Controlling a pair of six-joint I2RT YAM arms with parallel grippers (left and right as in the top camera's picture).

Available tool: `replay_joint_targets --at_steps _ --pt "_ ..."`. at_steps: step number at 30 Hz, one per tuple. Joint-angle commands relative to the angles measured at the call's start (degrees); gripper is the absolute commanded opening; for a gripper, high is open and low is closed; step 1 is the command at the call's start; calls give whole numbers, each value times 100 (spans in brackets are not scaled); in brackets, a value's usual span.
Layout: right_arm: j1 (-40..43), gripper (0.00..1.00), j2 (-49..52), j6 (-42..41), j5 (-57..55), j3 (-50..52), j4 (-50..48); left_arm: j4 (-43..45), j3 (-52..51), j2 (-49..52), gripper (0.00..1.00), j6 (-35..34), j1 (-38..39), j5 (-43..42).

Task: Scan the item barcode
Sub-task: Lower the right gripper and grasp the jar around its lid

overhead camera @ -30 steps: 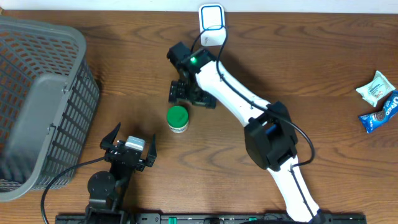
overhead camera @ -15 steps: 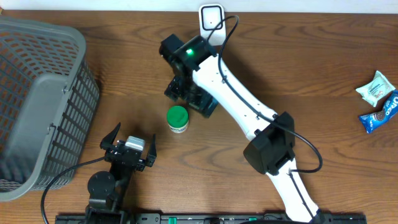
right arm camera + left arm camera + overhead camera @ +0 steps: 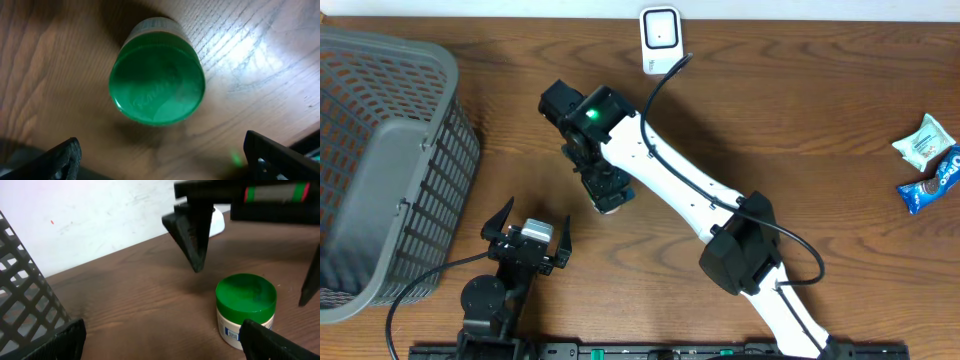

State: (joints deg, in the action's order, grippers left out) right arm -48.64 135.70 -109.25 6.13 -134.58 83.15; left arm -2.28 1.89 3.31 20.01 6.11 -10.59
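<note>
Wooden counter point(image 3: 820, 110); grey basket point(image 3: 380, 160) at its left edge. Right hand point(image 3: 608, 192) hangs directly over the jar, jaws spread wide, gripping nothing. Left hand point(image 3: 530, 224) near front edge, equally wide, empty. White scanner point(image 3: 661, 38) at back edge. Green-lidded jar point(image 3: 157, 82) upright, mid-counter.
</note>
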Motion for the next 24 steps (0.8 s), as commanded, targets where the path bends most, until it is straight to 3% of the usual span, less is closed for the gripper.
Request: replay_joint_targets --at_steps 1,13,17,19,24 --pt "-11 99 -33 -501 -42 376 -229 -61 -166 -13 98 92 -4 -55" --pt "2 99 -33 -715 -203 1598 -1274 -61 -166 -13 98 92 -4 -55" --pt "0 87 -33 -175 -492 1624 -1290 -61 -166 -13 98 92 -4 -55" --pt "0 76 -33 319 -573 1624 -1290 -61 -166 -13 98 92 -4 -52" --pt "17 65 -33 1084 -590 1624 -1287 -61 -166 -13 98 92 -4 -55"
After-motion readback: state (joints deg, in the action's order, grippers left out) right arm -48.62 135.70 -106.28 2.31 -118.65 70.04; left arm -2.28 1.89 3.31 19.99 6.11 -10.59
